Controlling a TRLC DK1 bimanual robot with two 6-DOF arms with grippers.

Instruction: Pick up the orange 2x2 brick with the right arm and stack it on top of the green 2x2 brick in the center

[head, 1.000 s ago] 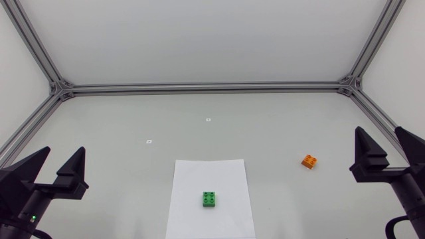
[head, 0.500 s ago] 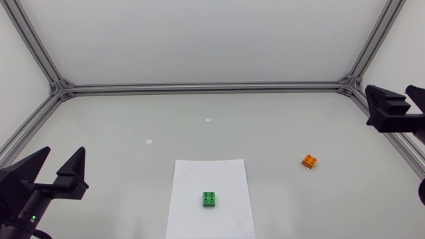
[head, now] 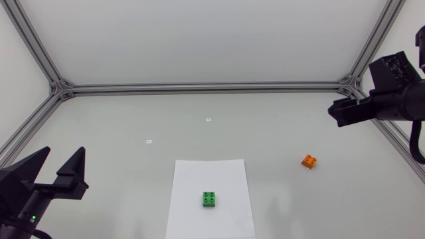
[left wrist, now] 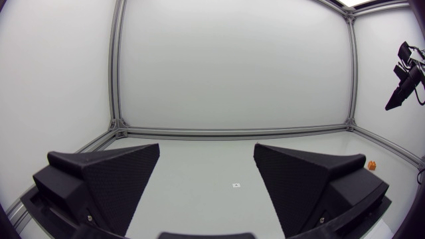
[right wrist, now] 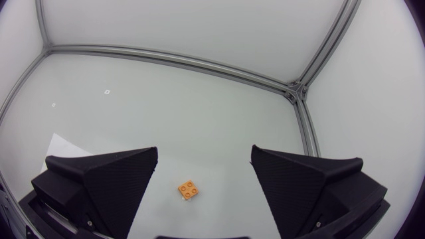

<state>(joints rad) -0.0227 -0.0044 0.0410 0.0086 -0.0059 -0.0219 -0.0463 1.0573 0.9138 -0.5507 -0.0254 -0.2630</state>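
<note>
Right hand (right wrist: 204, 156) swung inward, spread wide high over orange brick (right wrist: 189, 190), left hand (left wrist: 207, 149) wide too, green brick (head: 209, 198) only overhead.

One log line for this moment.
right gripper open, raised | orange brick on table, ungrasped | green brick on paper | left gripper open

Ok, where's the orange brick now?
In the head view the orange brick lies at the right, off the white paper holding the green brick; the right gripper hangs open above it.
</note>
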